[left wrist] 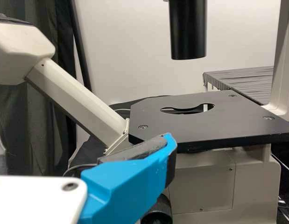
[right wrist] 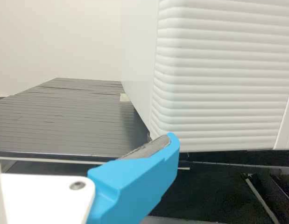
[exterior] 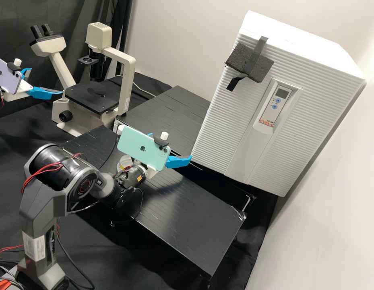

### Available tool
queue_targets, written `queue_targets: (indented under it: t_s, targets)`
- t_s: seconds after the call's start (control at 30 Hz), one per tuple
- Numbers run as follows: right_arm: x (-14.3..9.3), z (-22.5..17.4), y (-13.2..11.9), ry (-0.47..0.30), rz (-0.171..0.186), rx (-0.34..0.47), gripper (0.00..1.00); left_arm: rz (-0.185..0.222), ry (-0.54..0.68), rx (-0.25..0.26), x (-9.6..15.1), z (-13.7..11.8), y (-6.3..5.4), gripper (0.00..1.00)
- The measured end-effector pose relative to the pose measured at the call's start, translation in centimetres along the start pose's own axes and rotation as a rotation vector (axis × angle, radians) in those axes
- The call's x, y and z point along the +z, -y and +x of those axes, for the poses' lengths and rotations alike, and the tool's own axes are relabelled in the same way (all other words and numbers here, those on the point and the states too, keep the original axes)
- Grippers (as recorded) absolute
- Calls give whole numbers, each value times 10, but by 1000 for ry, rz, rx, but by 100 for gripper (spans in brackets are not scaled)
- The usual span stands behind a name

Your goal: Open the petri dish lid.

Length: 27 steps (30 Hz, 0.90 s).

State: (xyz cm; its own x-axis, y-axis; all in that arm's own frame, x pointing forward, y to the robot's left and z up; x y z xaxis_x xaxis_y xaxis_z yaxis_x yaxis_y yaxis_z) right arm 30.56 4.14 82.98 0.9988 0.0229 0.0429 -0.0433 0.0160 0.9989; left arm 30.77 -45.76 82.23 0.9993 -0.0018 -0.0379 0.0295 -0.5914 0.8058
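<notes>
Microscope [exterior: 129, 80] and big white incubator [exterior: 219, 133] are at the back in the high view. The right claw [exterior: 178, 151] is spread wide by the incubator's low corner, up over the black desk [exterior: 195, 217]. The left claw [exterior: 46, 80] is spread too, near the microscope's flat plate [exterior: 82, 96]. A green phone [exterior: 140, 148] and a purple phone [exterior: 6, 76] ride on the arms, maybe to look where the claws go. A pale round thing [exterior: 124, 163] peeks out behind the right arm [exterior: 82, 185]. It may be the petri dish; I cannot tell for sure, or if its lid is on. The desk's near part has lots of room for moving.

In the left wrist view, a blue finger [left wrist: 130, 182] is close to the plate's edge. Going in low could bump it. A black tube [left wrist: 188, 32] hangs above the plate, with a gap a dish could fit in.

In the right wrist view, a blue finger [right wrist: 139, 182] points at the incubator's corner. Pushing on could scrape it, so backing off first seems best.
</notes>
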Motion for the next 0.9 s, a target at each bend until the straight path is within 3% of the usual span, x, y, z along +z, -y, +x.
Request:
queue_targets:
  t_s: [0.3, 0.47, 0.73, 0.9]
  targets:
    - [0, -3, 0, 1, 1, 2, 100, 0, 0, 0, 0, 0, 0, 100]
    - [2, -28, -7, 2, -2, 28, 100, 0, 0, 0, 0, 0, 0, 100]
    - [-14, -80, -17, -155, 5, 139, 100, 0, 0, 0, 0, 0, 0, 100]
    - [-20, -101, -2, -211, 15, 95, 100, 0, 0, 0, 0, 0, 0, 100]
